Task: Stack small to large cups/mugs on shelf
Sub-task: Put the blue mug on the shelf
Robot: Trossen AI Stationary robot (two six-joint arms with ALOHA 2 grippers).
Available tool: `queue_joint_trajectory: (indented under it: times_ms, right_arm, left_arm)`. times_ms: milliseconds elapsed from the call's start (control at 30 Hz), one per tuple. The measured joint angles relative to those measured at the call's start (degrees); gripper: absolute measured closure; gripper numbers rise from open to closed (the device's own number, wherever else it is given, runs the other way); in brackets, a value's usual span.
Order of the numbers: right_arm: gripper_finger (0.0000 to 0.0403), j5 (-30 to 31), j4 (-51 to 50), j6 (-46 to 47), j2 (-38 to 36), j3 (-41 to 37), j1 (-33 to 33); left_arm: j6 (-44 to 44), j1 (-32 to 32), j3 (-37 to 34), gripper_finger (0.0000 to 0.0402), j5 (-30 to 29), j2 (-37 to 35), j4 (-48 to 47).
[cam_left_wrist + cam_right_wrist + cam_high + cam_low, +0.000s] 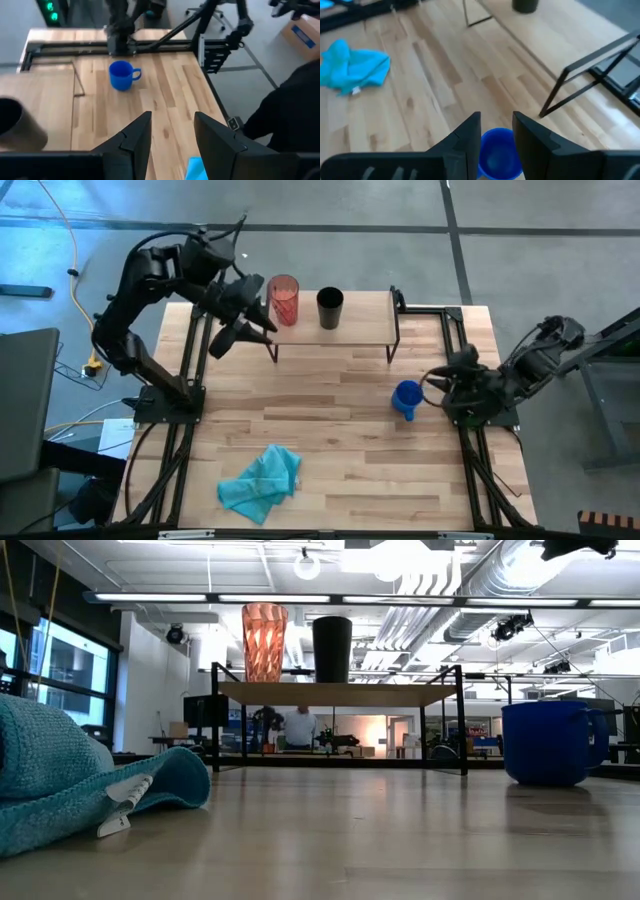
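Observation:
The red ribbed tumbler [284,300] and the black cup [330,308] stand upright side by side on the left half of the shelf [362,330], also seen in the low view as tumbler [264,642], cup [332,649] and shelf [400,693]. The blue mug [407,400] stands on the tabletop toward the right, in front of the shelf. My left gripper [258,328] hovers open at the shelf's left end, beside the tumbler. My right gripper [496,117] is open, raised just right of the blue mug [496,156], touching nothing.
A crumpled teal cloth [262,483] lies near the table's near edge, left of centre. Black arm-base frames run along both side edges. A person in dark clothing [295,110] stands beside the table's near edge. Bare wood lies between shelf, mug and cloth.

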Motion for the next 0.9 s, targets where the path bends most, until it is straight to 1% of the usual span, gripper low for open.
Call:
queue_joint_trajectory:
  times_ms: [100, 200, 267, 333, 433, 500, 600, 733, 800, 900]
  right_arm:
    - [0.03, 4.5, -0.41, 7.08, -0.51, -3.98, 5.18]
    - [0.03, 6.36, 2.62, 16.46, -1.18, -12.12, 9.46]
    - [0.03, 8.41, 7.77, 21.84, -1.22, -18.0, 11.69]
    - [0.03, 11.96, 15.15, 24.5, -1.25, -23.11, 13.46]
    - [0.03, 19.15, 25.27, 23.63, -1.06, -28.09, 14.74]
    - [0.03, 23.41, 29.51, 21.49, -0.95, -29.8, 15.0]
    - [0.03, 30.18, 32.56, 18.04, -0.98, -30.59, 15.0]
    - [0.03, 39.74, 35.2, 12.46, -1.26, -30.61, 15.0]
    - [0.03, 42.94, 36.5, 10.13, -1.75, -30.61, 15.06]
    - [0.03, 44.86, 38.44, 7.25, -3.21, -30.61, 15.66]
  left_arm:
    - [0.14, 0.21, 0.0, 0.0263, 0.1, -0.84, 1.25]
    - [0.14, 0.34, 0.0, 0.0263, -0.15, -1.35, 2.03]
    - [0.18, 0.25, -0.03, 0.0263, -0.14, -1.86, 3.26]
    - [0.2, 0.21, -0.04, 0.0263, -0.1, -2.56, 4.81]
    - [0.18, 0.23, 0.0, 0.0263, -0.12, -3.25, 7.5]
    - [0.2, 0.25, 0.0, 0.0263, -0.15, -3.41, 9.48]
    - [0.2, 0.23, 0.0, 0.0263, -0.14, -3.84, 11.83]
    - [0.39, 0.26, -0.43, 0.0263, -0.38, -4.01, 11.41]
    - [0.5, 0.26, -2.62, 0.0263, -2.68, -5.0, 11.53]
    - [0.47, 0.28, -7.81, 0.0263, -7.38, -8.71, 14.07]
